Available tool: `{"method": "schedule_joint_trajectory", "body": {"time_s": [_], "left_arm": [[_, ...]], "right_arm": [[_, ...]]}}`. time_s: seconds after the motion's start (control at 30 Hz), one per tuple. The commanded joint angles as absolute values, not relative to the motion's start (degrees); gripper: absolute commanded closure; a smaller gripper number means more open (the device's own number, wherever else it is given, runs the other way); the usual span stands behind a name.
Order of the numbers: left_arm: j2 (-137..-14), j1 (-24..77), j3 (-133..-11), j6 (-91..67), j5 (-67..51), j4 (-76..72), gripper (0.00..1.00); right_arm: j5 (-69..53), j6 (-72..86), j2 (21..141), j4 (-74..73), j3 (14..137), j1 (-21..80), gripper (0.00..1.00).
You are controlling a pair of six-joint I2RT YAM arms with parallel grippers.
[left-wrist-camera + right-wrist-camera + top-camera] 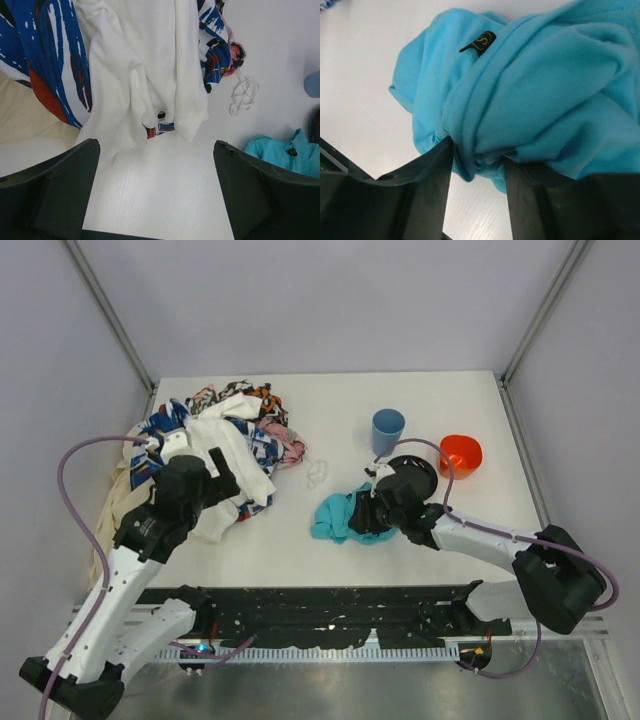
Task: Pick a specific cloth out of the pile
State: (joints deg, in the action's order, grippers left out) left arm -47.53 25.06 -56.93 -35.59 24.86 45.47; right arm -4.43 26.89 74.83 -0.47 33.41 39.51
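Cloth status: the small plain teal-turquoise fabric piece [336,520] lies bunched on the white table [330,410]. It sits nearward and slightly left of the blue plastic cup [388,428], well apart from the heap of mixed white, beige and patterned garments [215,435] far left of that cup.

My right gripper [365,518] is on the cloth's near side, jaws pinching a thick fold. The rest trails leftward, so the long axis runs roughly left-right. My call: lift up and away from the heap, right arm only.

My left gripper [225,475] hovers over the heap's near edge, jaws spread, nothing between them.

The right wrist view shows the fold squeezed between my fingers [435,175] and a small black tag [477,41]; in the top view the wrist hides the pinch. The left wrist view shows the cloth clear of the white garment [150,65].
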Motion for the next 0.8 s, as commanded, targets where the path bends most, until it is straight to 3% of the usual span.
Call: {"method": "schedule_joint_trajectory", "body": {"time_s": [0.0,0.07,0.2,0.33,0.63,0.77], "left_arm": [[-42.72,25.22,-55.55,-36.39,25.31,39.64,0.0],[-41.49,25.22,-55.55,-36.3,25.05,39.9,0.0],[-39.47,25.22,-55.46,-35.86,24.26,40.25,0.0],[-36.13,25.22,-54.32,-35.33,23.38,39.12,0.0],[-29.18,25.23,-48.96,-34.72,27.77,34.45,0.0],[-30.4,25.22,-50.09,-34.19,28.91,35.85,0.0]], "right_arm": [[-4.48,24.27,70.95,1.25,38.14,39.38,0.35],[-3.78,23.04,66.39,-3.74,42.0,39.38,0.01],[-0.19,19.61,56.63,-12.12,49.65,39.38,0.05],[13.32,19.16,47.93,-15.38,51.86,39.38,0.05],[24.69,20.83,24.81,-5.98,35.51,39.38,0.05],[25.4,20.74,21.89,-6.42,34.72,39.46,0.05]]}}
